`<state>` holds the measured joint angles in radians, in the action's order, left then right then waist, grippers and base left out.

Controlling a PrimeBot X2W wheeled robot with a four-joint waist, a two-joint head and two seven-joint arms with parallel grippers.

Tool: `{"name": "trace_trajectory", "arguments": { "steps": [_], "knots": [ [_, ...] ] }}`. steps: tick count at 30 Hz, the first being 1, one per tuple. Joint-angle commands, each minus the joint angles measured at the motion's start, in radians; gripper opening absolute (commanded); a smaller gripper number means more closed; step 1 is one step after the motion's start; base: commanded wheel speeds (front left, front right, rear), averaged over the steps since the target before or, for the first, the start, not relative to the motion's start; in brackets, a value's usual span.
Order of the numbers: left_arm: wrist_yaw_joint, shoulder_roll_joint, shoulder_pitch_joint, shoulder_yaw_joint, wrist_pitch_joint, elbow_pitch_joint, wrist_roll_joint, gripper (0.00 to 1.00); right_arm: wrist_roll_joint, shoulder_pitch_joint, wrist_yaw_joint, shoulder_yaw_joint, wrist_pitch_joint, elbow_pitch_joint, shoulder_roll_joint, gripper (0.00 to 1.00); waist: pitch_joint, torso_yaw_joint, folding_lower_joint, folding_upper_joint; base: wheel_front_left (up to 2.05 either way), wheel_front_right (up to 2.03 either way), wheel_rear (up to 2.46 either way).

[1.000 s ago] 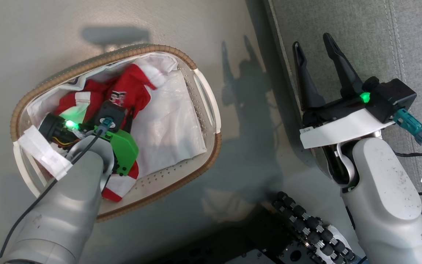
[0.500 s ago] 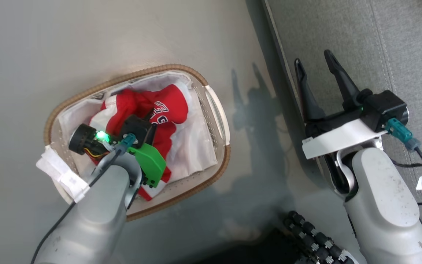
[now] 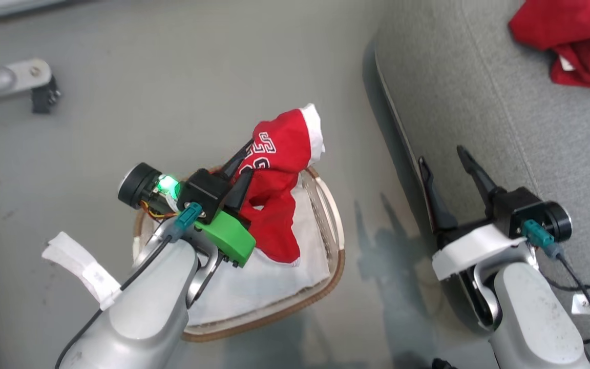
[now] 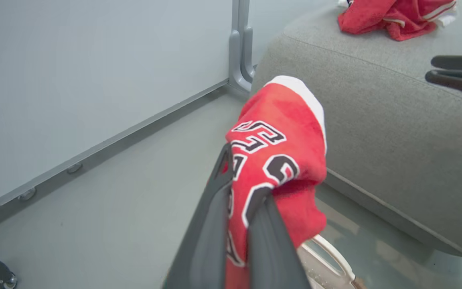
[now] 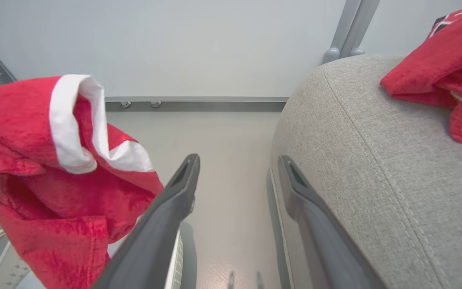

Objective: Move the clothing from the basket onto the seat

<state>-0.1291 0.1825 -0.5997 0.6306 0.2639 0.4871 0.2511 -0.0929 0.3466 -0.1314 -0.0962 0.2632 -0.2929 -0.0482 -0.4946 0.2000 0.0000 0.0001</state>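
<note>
A grey seat (image 3: pixel 479 102) is seen at right, one red jersey (image 3: pixel 576 41) on it. Over the basket (image 3: pixel 333 241) a second jersey (image 3: pixel 279 169) is held lifted, clamped in the left gripper (image 3: pixel 246 161); the right gripper (image 3: pixel 441 156) is spread, empty. Carrying is judged begun; a swing over the seat is needed next.

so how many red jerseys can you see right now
2. The held jersey hangs above the basket, pinched in the jaws of the left gripper. The crumpled jersey lies on the seat; that heap may hide more.
</note>
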Motion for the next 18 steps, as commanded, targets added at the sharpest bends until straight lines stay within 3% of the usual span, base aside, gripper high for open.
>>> {"name": "trace_trajectory", "arguments": {
  "steps": [1, 9, 18],
  "knots": [
    [-0.002, 0.012, 0.019, 0.000, 0.001, -0.026, 0.007, 0.00, 0.008, -0.033, 0.001, 0.002, 0.002, -0.009, -0.004, 1.00, 0.193, -0.077, 0.0000, -0.0001, 0.00, 0.00, 0.00],
    [-0.002, 0.070, -0.055, 0.050, 0.001, -0.141, 0.025, 0.00, 0.034, -0.112, 0.001, -0.017, 0.002, -0.035, -0.004, 1.00, 0.349, -0.098, 0.0000, -0.0001, 0.00, 0.00, 0.00],
    [-0.001, 0.191, -0.212, 0.157, 0.001, -0.196, 0.093, 0.00, 0.031, -0.086, 0.001, -0.082, 0.002, -0.036, -0.004, 1.00, 0.426, -0.085, 0.0000, -0.0001, 0.00, 0.00, 0.00]
  ]
}}
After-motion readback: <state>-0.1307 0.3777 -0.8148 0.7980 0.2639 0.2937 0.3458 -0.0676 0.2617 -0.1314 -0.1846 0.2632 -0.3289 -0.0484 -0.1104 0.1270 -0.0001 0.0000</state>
